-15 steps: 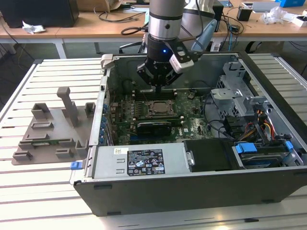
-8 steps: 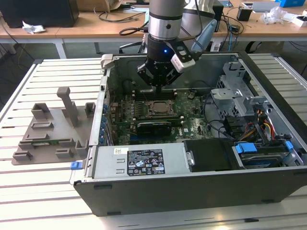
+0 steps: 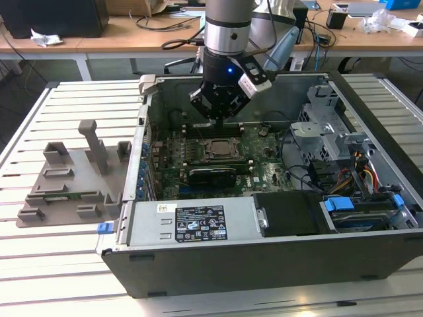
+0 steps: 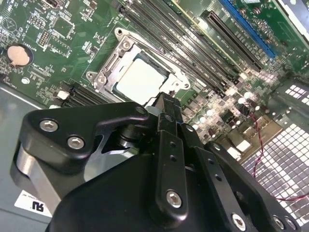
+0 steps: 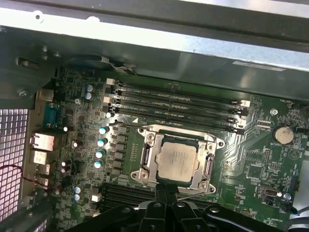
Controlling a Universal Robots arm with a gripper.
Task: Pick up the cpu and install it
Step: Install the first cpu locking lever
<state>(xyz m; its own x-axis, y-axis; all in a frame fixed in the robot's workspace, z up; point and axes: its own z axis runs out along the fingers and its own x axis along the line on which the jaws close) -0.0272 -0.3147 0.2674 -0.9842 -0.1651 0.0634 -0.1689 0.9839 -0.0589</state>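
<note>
Okay, open computer case (image 3: 198, 264) lies on the slatted table (image 3: 66, 264), with the socket (image 5: 147, 157) in the middle of the green motherboard (image 5: 251, 164) inside. The cpu (image 5: 177, 162) lies flat in the socket, silvery top up, with the metal frame around it. The tool (image 5: 166, 188) hangs above the socket and is not touching the cpu. In both wrist views its black tips sit over one edge of the socket. The fingers (image 4: 166, 113) look pressed together, with nothing between them. Long dark memory slots (image 5: 174, 104) run beside the socket. A round coin battery (image 5: 282, 134) sits on the board further off from the socket, past a corner of it. In the exterior view the arm comes down into the case right over the socket. A grey plastic holder tray (image 3: 66, 178) rests on the table well apart from the socket, outside the case on the exterior view's left.
</note>
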